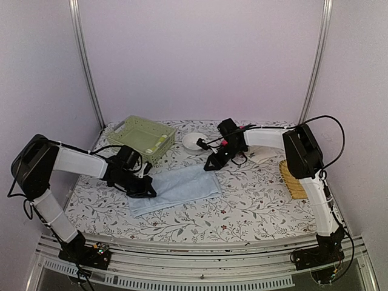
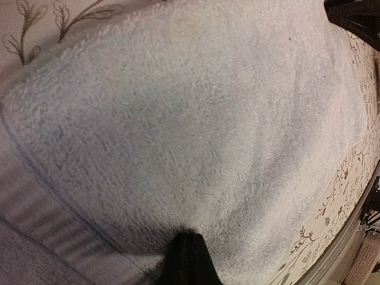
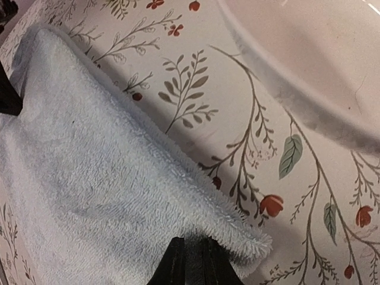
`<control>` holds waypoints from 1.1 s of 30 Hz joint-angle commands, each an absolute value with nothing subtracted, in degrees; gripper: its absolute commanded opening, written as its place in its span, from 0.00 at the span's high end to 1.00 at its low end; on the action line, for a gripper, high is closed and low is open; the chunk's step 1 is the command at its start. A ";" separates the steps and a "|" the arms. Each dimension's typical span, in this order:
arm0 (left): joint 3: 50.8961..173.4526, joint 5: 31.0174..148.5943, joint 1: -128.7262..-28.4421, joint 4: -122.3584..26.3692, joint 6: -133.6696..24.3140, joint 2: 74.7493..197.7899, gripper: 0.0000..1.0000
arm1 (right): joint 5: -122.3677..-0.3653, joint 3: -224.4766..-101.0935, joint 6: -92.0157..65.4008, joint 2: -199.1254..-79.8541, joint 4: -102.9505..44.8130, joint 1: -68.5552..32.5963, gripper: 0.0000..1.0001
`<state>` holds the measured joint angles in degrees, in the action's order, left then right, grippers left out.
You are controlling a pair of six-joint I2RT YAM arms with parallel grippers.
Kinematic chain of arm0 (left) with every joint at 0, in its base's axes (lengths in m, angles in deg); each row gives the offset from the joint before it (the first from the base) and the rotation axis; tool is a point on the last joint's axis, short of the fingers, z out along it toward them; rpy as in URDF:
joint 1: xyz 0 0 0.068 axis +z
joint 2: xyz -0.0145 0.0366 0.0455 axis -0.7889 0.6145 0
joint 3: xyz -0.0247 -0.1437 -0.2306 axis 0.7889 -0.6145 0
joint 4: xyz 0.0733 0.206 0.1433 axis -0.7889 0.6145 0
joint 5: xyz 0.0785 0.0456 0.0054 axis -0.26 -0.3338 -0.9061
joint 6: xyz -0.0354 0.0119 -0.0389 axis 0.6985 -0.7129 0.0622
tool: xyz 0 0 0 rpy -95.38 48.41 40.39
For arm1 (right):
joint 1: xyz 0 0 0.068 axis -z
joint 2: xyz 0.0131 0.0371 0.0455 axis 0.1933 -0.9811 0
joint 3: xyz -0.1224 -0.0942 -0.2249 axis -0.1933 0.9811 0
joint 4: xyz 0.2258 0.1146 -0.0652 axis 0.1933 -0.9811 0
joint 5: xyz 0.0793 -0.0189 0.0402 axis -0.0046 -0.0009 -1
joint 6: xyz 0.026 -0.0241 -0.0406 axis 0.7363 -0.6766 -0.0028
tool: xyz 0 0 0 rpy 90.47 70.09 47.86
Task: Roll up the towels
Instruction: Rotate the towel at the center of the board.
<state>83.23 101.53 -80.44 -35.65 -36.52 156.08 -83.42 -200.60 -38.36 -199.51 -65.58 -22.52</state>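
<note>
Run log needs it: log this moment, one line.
left gripper: shut on pale blue towel | right gripper: shut on towel corner | towel: flat, unrolled

A robotics lab booth: plain lilac wall panels (image 1: 200, 60) and metal corner posts (image 1: 86, 66) stand behind the floral-clothed table (image 1: 254, 206), and an aluminium rail (image 1: 200, 251) along the table's near edge carries two cabled robot arms (image 1: 76, 162).
</note>
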 commanded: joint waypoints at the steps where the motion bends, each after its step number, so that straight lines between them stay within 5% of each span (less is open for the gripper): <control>1: 85.00 93.58 -80.82 -31.70 -39.33 159.65 1.00 | -77.92 -186.86 -41.64 -194.70 -65.67 -22.16 0.85; 9: 93.22 93.99 -81.88 -29.89 -43.69 162.04 0.94 | -83.80 -164.95 -46.13 -178.51 -69.79 -29.12 0.85; 16: 97.82 93.75 -87.77 -31.33 -49.63 152.59 0.85 | -91.98 -165.08 -46.43 -165.41 -73.21 -30.00 0.78; 19: 98.56 92.47 -89.77 -31.94 -51.46 147.28 0.84 | -92.86 -167.79 -46.23 -160.12 -71.40 -25.86 0.58; 20: 98.69 91.23 -90.35 -32.03 -51.76 145.45 0.83 | -92.76 -168.48 -46.23 -158.23 -70.40 -24.45 0.15; 21: 98.79 88.88 -90.80 -32.05 -51.98 143.56 0.76 | -90.80 -168.80 -45.85 -156.26 -69.00 -23.49 0.01; 22: 98.64 87.28 -91.40 -32.23 -52.13 141.29 0.64 | -87.33 -168.71 -45.11 -154.58 -67.58 -23.18 0.01; 23: 97.90 85.85 -91.83 -32.79 -52.42 139.09 0.26 | -84.00 -168.05 -44.83 -153.10 -66.47 -23.14 0.01; 24: 97.02 84.42 -92.08 -33.86 -52.94 137.04 0.04 | -81.36 -168.09 -44.95 -152.29 -66.29 -23.13 0.01; 28: 98.98 75.28 -92.16 -27.88 -51.90 135.85 0.01 | -74.91 -168.15 -45.22 -152.22 -67.26 -22.79 0.01; 33: 96.06 73.32 -92.25 -29.85 -50.80 136.61 0.01 | -81.77 -158.67 -46.14 -147.64 -57.13 -17.63 0.01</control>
<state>98.94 78.50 -91.68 -30.49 -51.38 135.69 -80.14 -165.58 -45.66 -150.48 -63.87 -21.54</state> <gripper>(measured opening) 0.985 0.987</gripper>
